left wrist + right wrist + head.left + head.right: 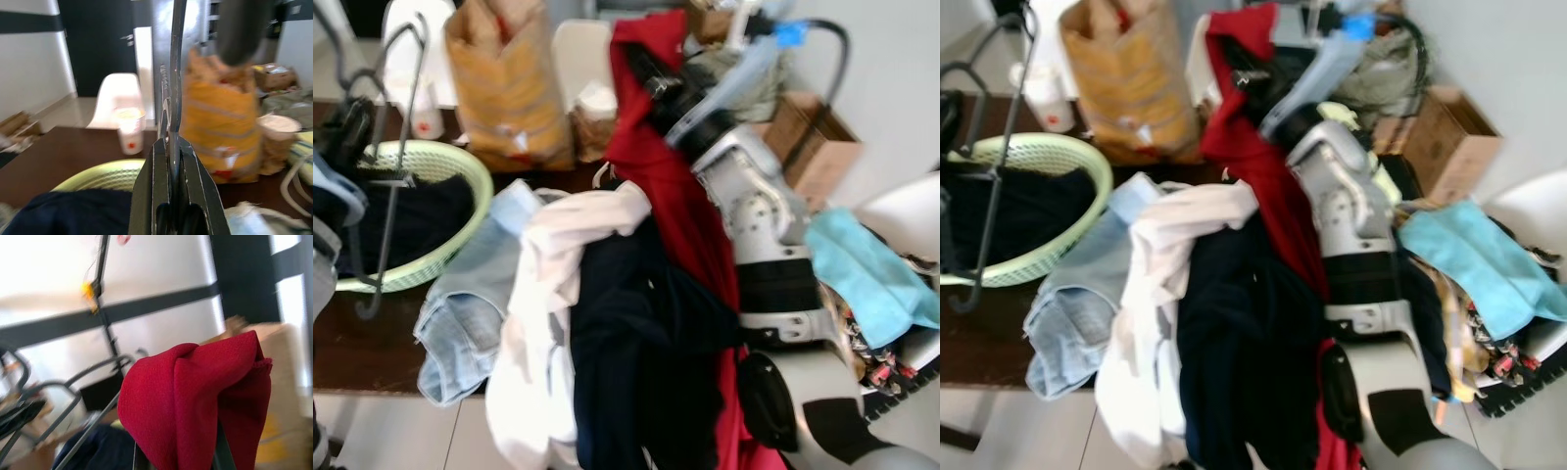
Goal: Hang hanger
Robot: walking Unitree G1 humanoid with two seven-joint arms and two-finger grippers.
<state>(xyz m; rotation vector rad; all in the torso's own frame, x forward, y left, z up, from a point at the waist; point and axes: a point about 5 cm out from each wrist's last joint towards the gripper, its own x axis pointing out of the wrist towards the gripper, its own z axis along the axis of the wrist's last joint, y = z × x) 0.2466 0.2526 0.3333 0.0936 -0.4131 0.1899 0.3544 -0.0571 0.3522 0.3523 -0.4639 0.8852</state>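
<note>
A grey metal hanger (399, 117) stands upright over the green basket at the left, and its bar (176, 73) runs between the fingers of my left gripper (171, 147), which is shut on it. My right gripper (646, 69) is raised at the top centre, with a red garment (675, 215) wrapped over it and hanging down along the silver arm. That red cloth (195, 396) covers the fingers in the right wrist view, with the hanger (73, 401) beyond it. A white garment (548, 294) and a dark navy one (636, 343) hang in front of the arm.
A green basket (460, 157) holding dark cloth sits on the brown table (362, 343). Jeans (460, 304) hang over the table edge. An orange bag (509, 88), a cup (129, 134), a cardboard box (813, 147) and a light blue cloth (871, 274) lie around.
</note>
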